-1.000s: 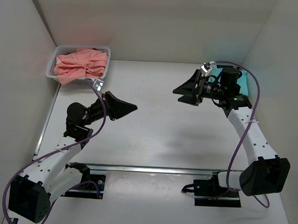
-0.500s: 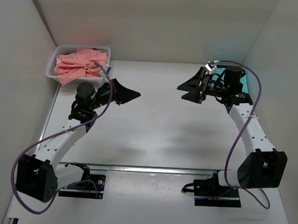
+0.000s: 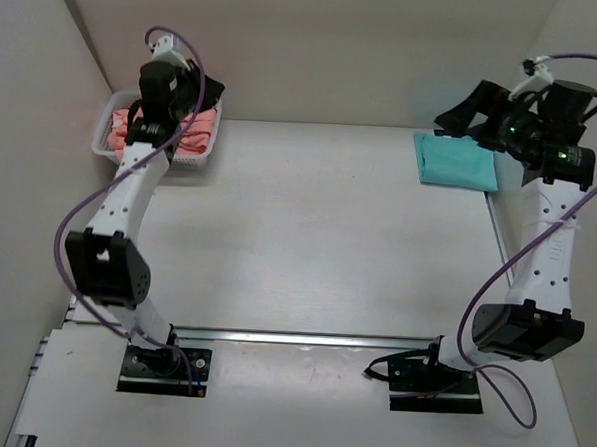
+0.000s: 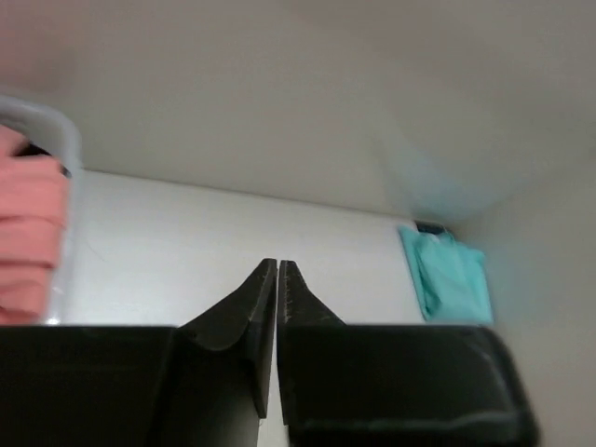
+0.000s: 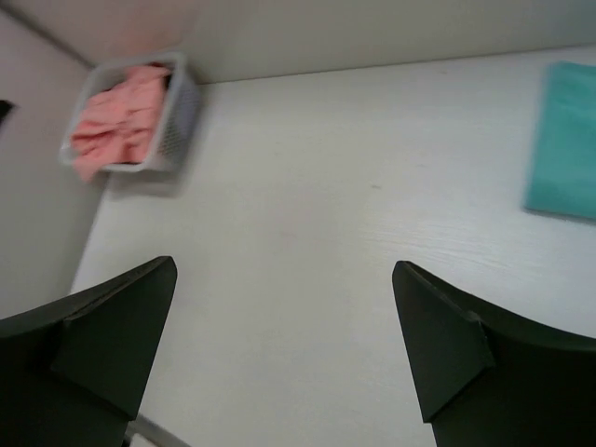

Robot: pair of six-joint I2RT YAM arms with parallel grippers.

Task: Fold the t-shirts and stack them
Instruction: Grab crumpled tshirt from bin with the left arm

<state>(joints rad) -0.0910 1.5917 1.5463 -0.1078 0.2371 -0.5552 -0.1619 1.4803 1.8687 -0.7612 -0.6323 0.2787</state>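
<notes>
A crumpled salmon-pink t-shirt (image 3: pixel 118 131) lies in the white mesh basket (image 3: pixel 154 159) at the table's far left corner. It also shows in the right wrist view (image 5: pixel 126 112) and at the left edge of the left wrist view (image 4: pixel 23 233). A folded teal t-shirt (image 3: pixel 457 160) lies flat at the far right; it also shows in both wrist views (image 4: pixel 447 275) (image 5: pixel 563 140). My left gripper (image 3: pixel 208 87) is raised over the basket, shut and empty (image 4: pixel 277 264). My right gripper (image 3: pixel 463 112) is held high above the teal shirt, open and empty (image 5: pixel 284 270). Black and red shirts are out of view.
The white table (image 3: pixel 309 214) is walled in by pale panels at the back and both sides. A metal rail (image 3: pixel 303 337) runs along the near edge between the two arm bases.
Both arms rose and swung outward from the table's middle. The left gripper moved up over the basket. The right gripper moved back to the right, uncovering the teal shirt.
</notes>
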